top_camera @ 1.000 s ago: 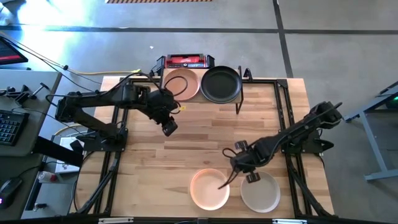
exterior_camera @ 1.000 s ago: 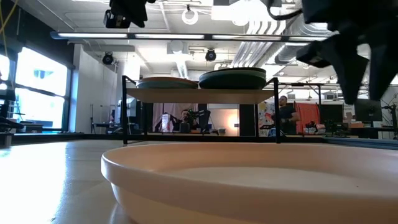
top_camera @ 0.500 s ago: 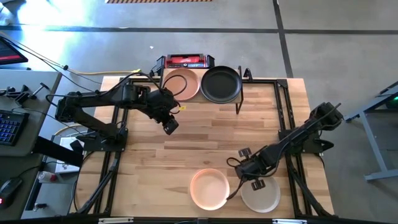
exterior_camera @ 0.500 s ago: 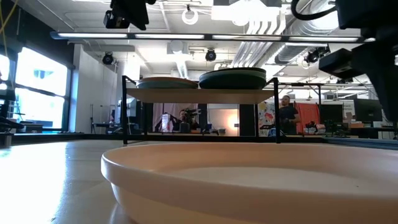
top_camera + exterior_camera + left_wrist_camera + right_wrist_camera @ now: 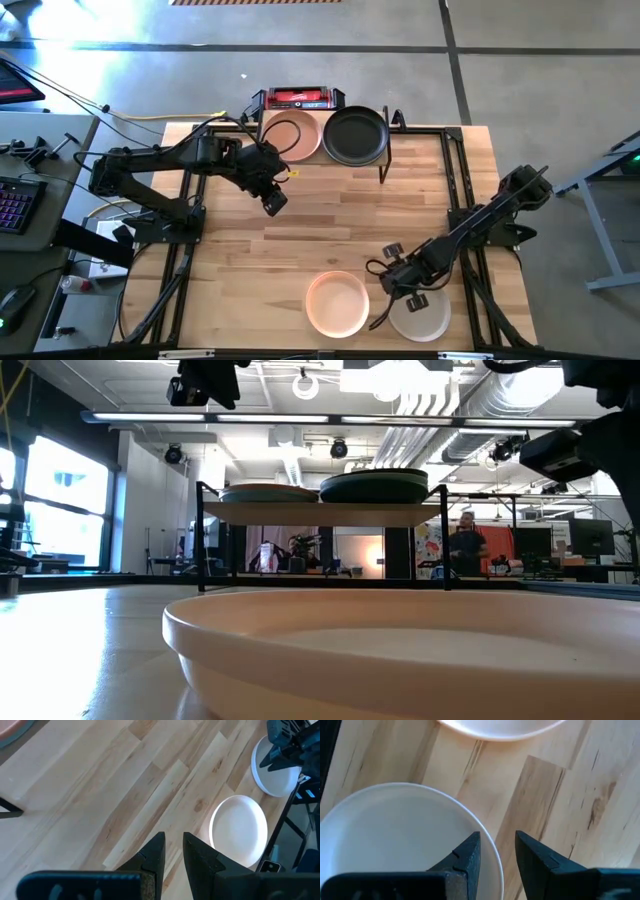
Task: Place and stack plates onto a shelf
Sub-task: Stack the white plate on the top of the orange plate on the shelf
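The table (image 5: 250,260) spreads below me, the shelf (image 5: 392,128) at its far edge already carrying two stacks. Near the front edge lie the peach-pink plate (image 5: 336,303) and, beside it, the cream-white plate (image 5: 425,322). My right gripper (image 5: 377,322) hangs over the gap between them, fingers parted and empty, straddling the white plate's rim, so that plate is its to take. My left gripper (image 5: 273,204) hovers well off near the shelf, fingers slightly apart, holding nothing.
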Motion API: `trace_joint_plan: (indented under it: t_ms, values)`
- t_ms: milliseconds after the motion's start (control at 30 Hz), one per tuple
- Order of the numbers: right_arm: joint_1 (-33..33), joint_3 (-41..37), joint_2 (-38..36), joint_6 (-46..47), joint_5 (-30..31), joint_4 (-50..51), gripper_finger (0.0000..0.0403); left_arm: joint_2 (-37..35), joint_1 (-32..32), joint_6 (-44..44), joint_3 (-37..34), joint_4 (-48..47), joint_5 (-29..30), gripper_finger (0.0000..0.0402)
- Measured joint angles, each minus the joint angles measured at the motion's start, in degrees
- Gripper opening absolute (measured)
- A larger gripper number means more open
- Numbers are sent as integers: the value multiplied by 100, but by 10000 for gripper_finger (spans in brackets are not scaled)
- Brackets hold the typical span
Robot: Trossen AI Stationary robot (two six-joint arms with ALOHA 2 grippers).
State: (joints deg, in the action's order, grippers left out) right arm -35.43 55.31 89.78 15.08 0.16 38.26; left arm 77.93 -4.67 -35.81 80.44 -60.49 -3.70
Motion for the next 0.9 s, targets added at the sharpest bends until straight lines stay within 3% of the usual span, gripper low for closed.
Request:
trace_joint_plan:
  t_ms: [267, 900]
  values:
    - [0, 0, 377, -41, -170, 30, 101, 0, 0, 42, 0, -2, 1, 55]
    - [1, 0, 399, -107, -236, 221, 101, 0, 0, 199, 0, -2, 7, 55]
